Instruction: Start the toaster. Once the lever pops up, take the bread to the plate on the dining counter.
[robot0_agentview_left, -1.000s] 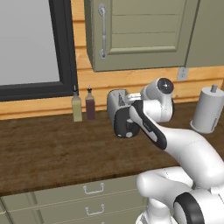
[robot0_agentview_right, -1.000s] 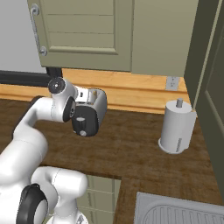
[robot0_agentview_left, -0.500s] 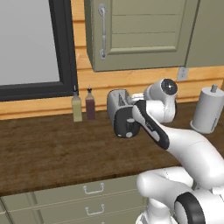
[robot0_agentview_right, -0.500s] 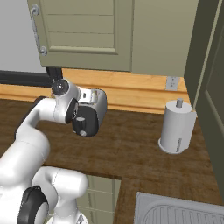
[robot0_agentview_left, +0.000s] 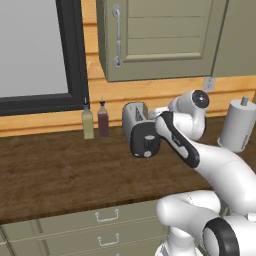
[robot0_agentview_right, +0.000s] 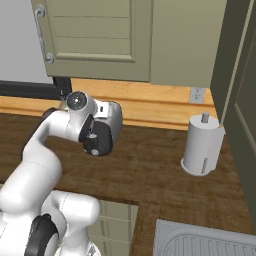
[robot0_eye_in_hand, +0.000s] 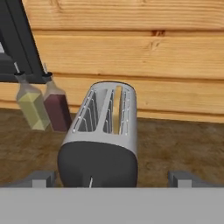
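Note:
The silver-grey toaster (robot0_eye_in_hand: 103, 140) stands on the wood counter against the plank wall, its slots up and its black end panel (robot0_eye_in_hand: 96, 168) facing me. It also shows as the toaster (robot0_agentview_left: 136, 120) and the toaster (robot0_agentview_right: 114, 117), partly behind my arm. My gripper (robot0_eye_in_hand: 112, 178) is open wide, level with the black end, one fingertip (robot0_eye_in_hand: 41, 178) on each side and apart from it. Tan shows down in the slots (robot0_eye_in_hand: 117, 109); I cannot tell whether it is the bread. The plate and the dining counter are out of view.
Two bottles (robot0_eye_in_hand: 30, 107) (robot0_eye_in_hand: 57, 109) stand just left of the toaster. A white paper-towel roll (robot0_agentview_left: 239, 127) (robot0_agentview_right: 201, 147) stands to the right. A green cabinet (robot0_agentview_left: 160, 37) hangs overhead, and a sink (robot0_agentview_right: 205, 244) lies at the near right.
The hand has crept slightly to the right. The jaws have stayed wide open, and the toaster has not moved.

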